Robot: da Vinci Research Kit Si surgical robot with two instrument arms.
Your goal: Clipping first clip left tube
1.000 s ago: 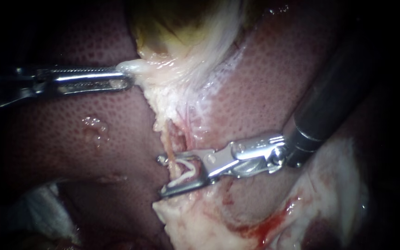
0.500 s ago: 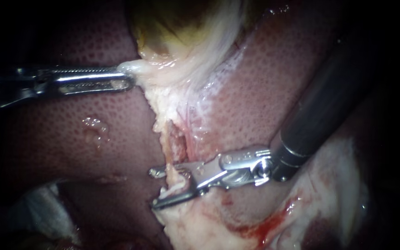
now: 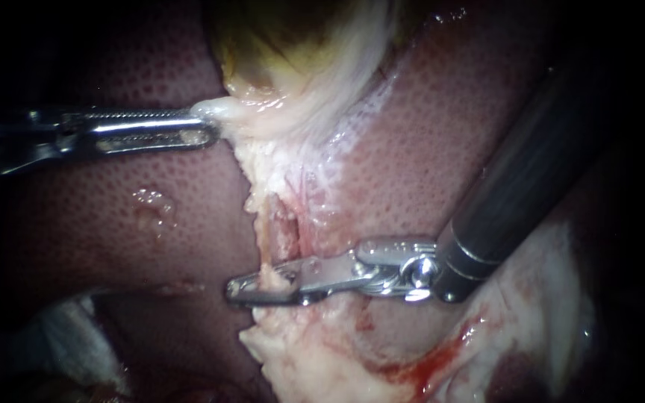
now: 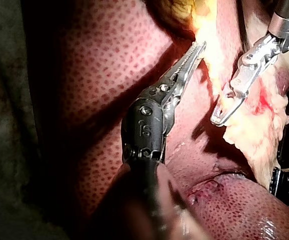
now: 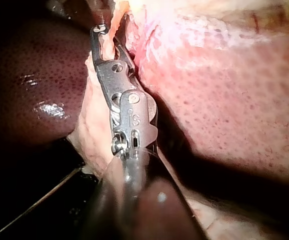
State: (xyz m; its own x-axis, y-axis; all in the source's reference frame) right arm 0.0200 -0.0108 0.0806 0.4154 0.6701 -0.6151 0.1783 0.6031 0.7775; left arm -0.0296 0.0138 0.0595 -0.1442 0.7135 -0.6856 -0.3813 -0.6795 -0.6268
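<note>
Jaws of my right instrument had closed down, clamped on the tube between them; left instrument gripped the edge of the gallbladder.

Your liver is the bed: gallbladder lies on it at 12 o'clock, tube w/ pale tissue runs toward 6 (white cloth at its edge, approx 7 o'clock).
</note>
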